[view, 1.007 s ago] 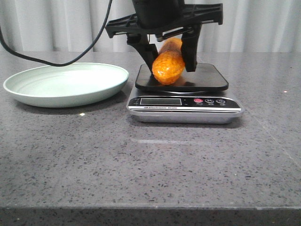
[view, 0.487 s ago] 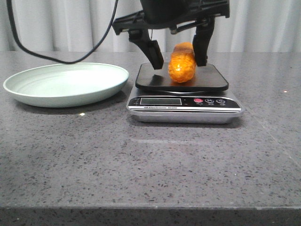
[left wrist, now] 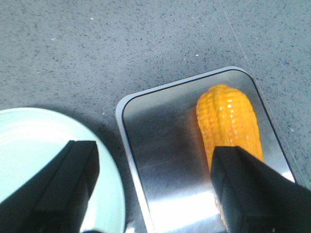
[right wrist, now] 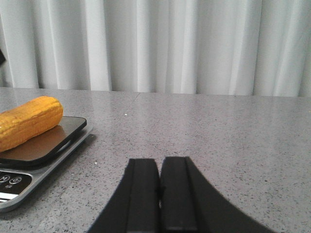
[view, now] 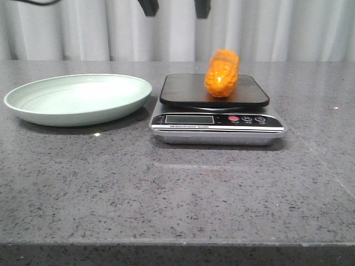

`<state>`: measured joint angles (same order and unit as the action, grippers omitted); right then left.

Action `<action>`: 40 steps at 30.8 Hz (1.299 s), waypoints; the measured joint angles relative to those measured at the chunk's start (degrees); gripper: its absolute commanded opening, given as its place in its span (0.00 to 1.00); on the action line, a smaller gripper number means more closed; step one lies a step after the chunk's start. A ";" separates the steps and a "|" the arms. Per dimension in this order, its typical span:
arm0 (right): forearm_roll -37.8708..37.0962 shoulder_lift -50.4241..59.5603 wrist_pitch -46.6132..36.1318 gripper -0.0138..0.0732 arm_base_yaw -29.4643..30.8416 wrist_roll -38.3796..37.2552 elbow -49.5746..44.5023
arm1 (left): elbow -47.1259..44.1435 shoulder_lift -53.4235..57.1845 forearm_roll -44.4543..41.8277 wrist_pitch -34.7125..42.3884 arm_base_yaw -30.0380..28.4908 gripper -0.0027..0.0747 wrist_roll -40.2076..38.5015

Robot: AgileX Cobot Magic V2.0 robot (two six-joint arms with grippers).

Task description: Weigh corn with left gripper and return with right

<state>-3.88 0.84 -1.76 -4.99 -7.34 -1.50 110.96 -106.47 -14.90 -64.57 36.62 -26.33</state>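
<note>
The orange-yellow corn (view: 222,72) lies free on the dark platform of the kitchen scale (view: 216,119), toward its right side. It also shows in the left wrist view (left wrist: 228,121) and the right wrist view (right wrist: 26,121). My left gripper (view: 175,6) is open and empty, high above the scale, with only its two fingertips at the top of the front view; in its wrist view (left wrist: 155,187) the jaws stand wide apart over the platform and plate rim. My right gripper (right wrist: 159,194) is shut and empty, low over the table to the right of the scale.
A pale-green plate (view: 77,100) sits left of the scale, empty. White curtains hang behind the grey speckled table (view: 177,194). The scale's display and buttons face the front.
My left gripper let go of the corn and rose up and to the left, to the top of the front view. The corn stays lying on the scale platform.
</note>
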 measured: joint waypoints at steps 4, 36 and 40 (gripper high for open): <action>0.00 0.00 0.00 0.33 0.00 0.00 0.00 | -3.77 4.36 -0.64 0.00 -0.65 0.74 1.64; 0.00 0.00 0.00 0.33 0.00 0.00 0.00 | -61.41 65.09 -1.72 20.89 -5.70 0.59 2.54; 0.00 0.00 0.00 0.33 0.00 0.00 0.00 | -68.47 73.63 -1.72 22.27 -5.70 0.43 2.54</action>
<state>-3.88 0.84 -1.76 -4.99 -7.34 -1.50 42.50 -32.84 -16.63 -42.31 30.93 -23.79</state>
